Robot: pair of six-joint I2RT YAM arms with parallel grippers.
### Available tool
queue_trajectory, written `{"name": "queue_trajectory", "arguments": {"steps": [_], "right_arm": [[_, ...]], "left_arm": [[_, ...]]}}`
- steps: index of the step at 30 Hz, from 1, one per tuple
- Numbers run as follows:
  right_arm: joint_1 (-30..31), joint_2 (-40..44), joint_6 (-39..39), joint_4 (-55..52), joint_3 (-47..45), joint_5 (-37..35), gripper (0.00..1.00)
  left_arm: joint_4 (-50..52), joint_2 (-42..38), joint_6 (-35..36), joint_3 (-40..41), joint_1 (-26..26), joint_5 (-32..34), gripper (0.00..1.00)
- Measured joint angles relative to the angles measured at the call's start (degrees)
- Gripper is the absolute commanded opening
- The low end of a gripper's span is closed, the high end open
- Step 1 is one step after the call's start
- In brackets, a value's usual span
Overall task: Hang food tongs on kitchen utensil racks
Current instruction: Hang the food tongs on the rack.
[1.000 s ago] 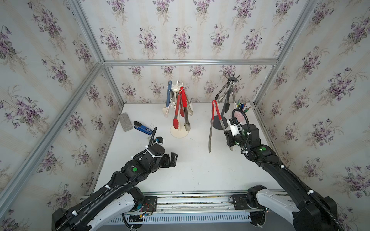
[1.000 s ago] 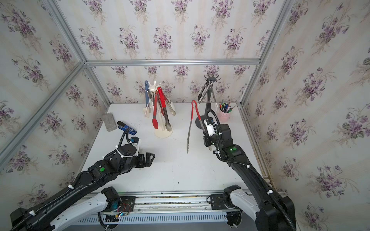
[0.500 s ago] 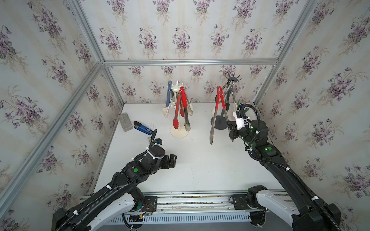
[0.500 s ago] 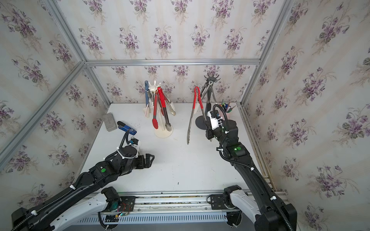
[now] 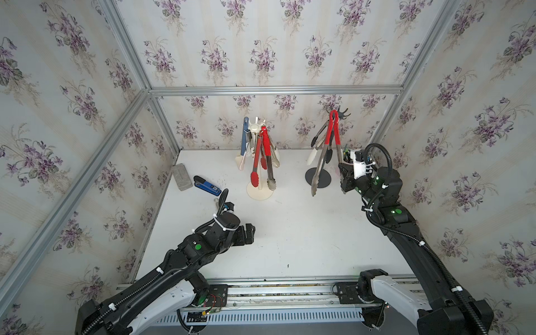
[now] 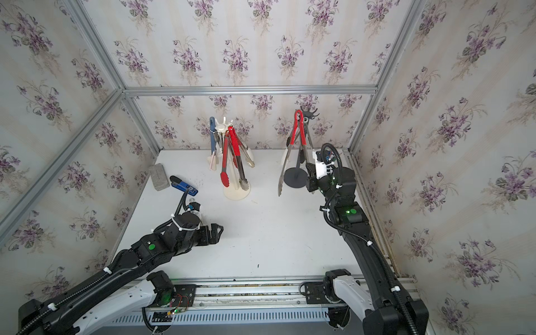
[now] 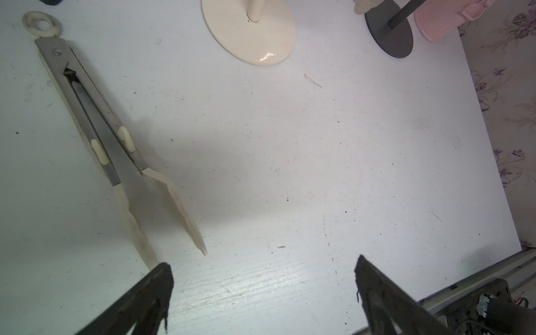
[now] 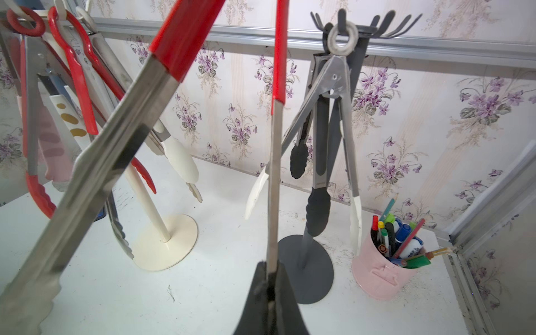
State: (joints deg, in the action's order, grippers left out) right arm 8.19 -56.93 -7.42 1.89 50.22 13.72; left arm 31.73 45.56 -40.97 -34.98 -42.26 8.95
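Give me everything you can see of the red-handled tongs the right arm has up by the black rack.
The red-handled tongs are long and V-shaped: red sleeves over the upper halves, bare steel arms below, and a scalloped tip on the free arm. They stand upright, hinge end up, arms spread. The right gripper is shut on one steel arm near its lower end; the other arm hangs free. The red top sits beside the hooks of the black rack; whether it is on a hook cannot be told.
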Motion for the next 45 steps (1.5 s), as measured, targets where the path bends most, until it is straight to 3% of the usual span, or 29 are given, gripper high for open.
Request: {"name": "queue_trajectory", "arguments": {"steps": [12,45], "right_arm": [[-6.7,-1.7,0.5,1.4,0.0,0.6,0.00],[-7.8,-9.0,1.4,3.4,-0.9,2.6,0.00]], "left_arm": [[0.0,-0.2,-0.2,0.7,0.0,0.0,0.99],[0.0,-2.5,-1.1,1.7,0.0,0.3,0.99]]}}
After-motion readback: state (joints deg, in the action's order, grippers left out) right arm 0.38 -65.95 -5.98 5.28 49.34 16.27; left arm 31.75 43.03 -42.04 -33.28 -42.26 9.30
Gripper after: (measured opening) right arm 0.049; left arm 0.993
